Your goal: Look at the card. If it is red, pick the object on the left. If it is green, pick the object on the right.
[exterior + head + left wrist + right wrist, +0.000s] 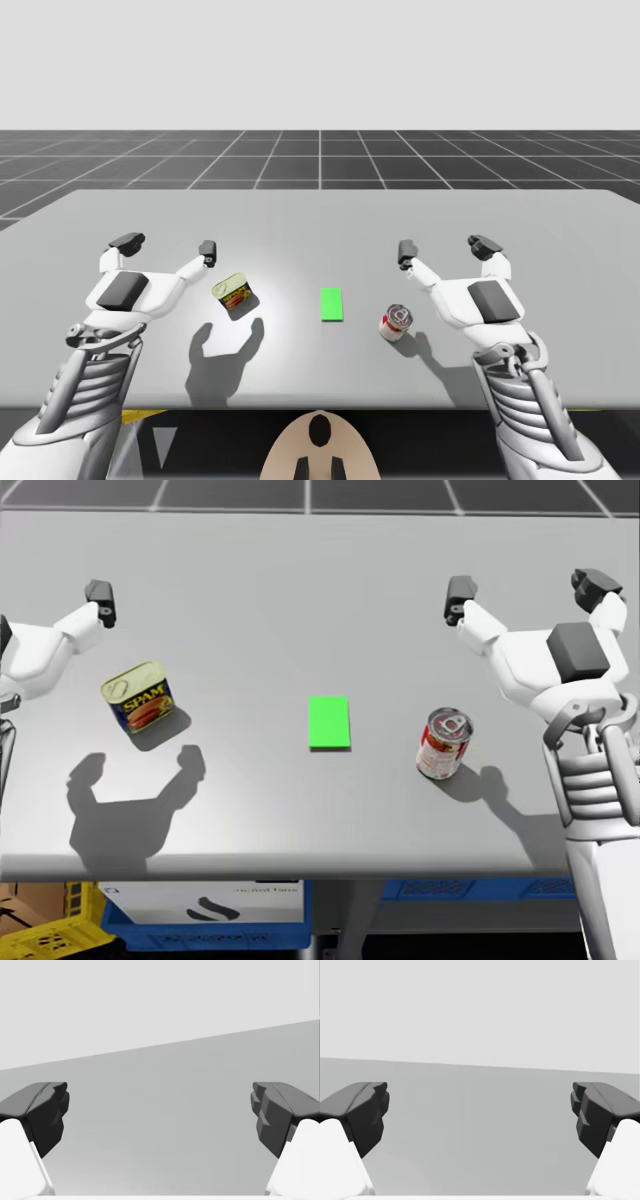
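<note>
The card [329,722] is plain bright green, lying flat about the middle of the grey table [300,600]. So the one that matters is the red round can [443,744]: red and white label, silvery lid with a pull ring. It's standing upright just right of the card, on my right arm's side. There's print on the label, but it's too small to make out. My right gripper [445,247] hangs above the table near the can, a bit further back, fingers spread wide with just bare table between them. Same deal for my left gripper [168,245], fingers wide apart, beside the boxy blue-and-yellow tin [138,697] well left of the card.
</note>
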Robot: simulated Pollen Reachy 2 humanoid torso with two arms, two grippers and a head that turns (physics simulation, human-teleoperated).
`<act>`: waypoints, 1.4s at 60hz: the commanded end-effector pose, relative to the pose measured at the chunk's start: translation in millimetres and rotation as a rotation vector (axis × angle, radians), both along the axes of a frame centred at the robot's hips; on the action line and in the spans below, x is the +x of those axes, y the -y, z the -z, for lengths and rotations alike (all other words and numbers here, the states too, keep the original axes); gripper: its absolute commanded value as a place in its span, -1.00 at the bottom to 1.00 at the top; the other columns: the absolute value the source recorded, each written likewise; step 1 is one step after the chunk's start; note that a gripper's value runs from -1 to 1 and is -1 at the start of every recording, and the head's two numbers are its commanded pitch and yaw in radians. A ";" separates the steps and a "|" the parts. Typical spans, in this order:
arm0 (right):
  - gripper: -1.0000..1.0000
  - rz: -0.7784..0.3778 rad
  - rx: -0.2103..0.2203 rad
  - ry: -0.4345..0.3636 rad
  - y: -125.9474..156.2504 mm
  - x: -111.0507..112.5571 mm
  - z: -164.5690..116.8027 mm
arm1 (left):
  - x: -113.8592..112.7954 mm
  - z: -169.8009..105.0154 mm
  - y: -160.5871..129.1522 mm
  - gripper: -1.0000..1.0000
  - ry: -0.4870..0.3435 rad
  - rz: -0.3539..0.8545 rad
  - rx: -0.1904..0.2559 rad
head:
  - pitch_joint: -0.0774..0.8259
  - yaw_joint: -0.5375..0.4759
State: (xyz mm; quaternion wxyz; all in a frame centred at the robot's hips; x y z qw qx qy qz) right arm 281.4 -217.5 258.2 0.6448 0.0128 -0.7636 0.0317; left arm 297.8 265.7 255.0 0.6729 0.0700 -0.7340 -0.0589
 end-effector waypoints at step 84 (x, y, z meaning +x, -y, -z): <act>-1.00 -0.172 -0.020 -0.134 -27.6 -115.3 34.6 | -2.9 2.2 3.3 -1.00 -0.013 0.006 -0.021 | 0.88 -0.50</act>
